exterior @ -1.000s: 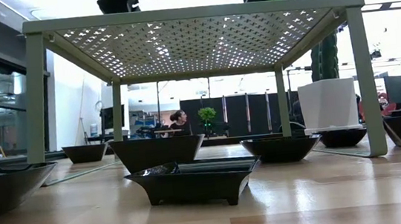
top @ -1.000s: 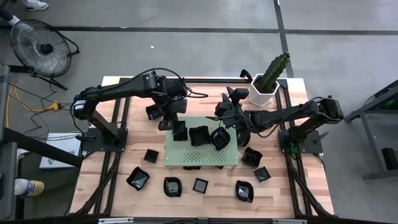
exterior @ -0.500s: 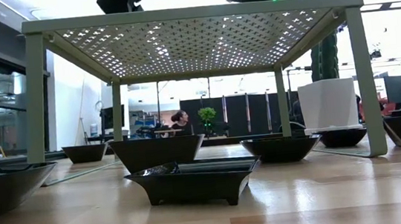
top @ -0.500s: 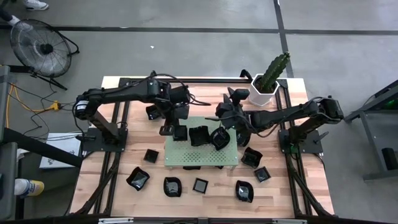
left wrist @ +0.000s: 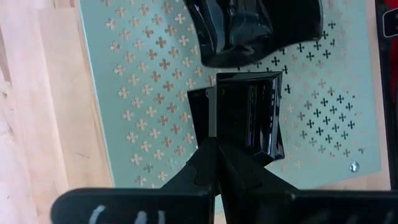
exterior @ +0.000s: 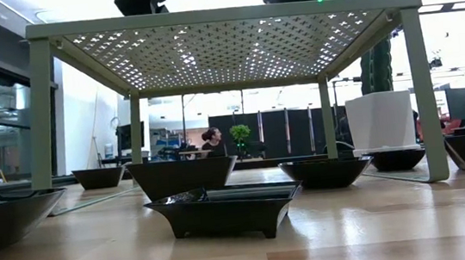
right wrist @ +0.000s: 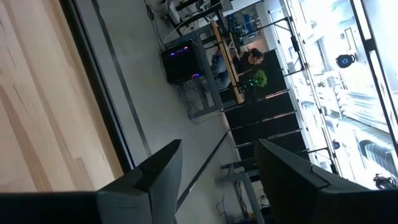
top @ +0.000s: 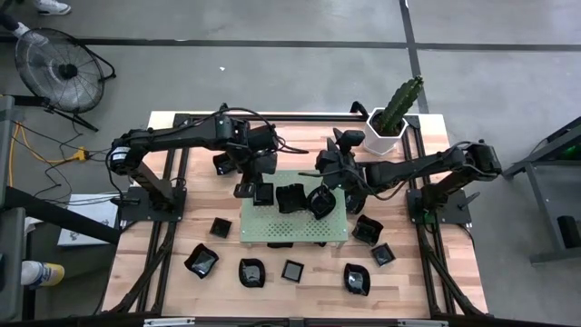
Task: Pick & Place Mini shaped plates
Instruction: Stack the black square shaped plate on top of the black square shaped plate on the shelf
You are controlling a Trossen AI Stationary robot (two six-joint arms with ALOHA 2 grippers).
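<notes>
On the green board: the raised pale-green perforated metal board point(top: 292, 216) sits mid-table on the light wooden table point(top: 163, 263), and three glossy black mini dishes are up on it right now.
Left gripper: the left gripper point(top: 261, 184) is down over the board's left end, fingers point(left wrist: 214, 163) pressed together and pinching the near wall of the square glossy black ribbed dish point(left wrist: 245, 115); that dish point(top: 262, 192) is held over another square black dish on the board.
Dish neighbours: just beyond the square one, the larger wavy-edged glossy black dish point(left wrist: 249, 28) lies close beside it on the board, with another round black dish point(top: 320, 203) next along to the right.
Right gripper: the right gripper point(top: 338, 171) hangs above the board's right half, turned up and away toward the room; its two dark fingers point(right wrist: 155, 171) stand wide apart with nothing between them.
Remaining plates: more mini shaped plates rest on the wood around the board, a front row point(top: 251, 272) of several along the near edge, two at the right point(top: 367, 228), one at the left point(top: 221, 227).
Low camera: a shallow rectangular black dish point(exterior: 224, 210) sits on the wood in front of the board, other dark bowls ranged behind it.
Back corner: the white hexagonal pot with a green cactus point(top: 392, 116) stands at the table's far right.
Room: a person is seated at a desk point(exterior: 210, 138) far behind.
</notes>
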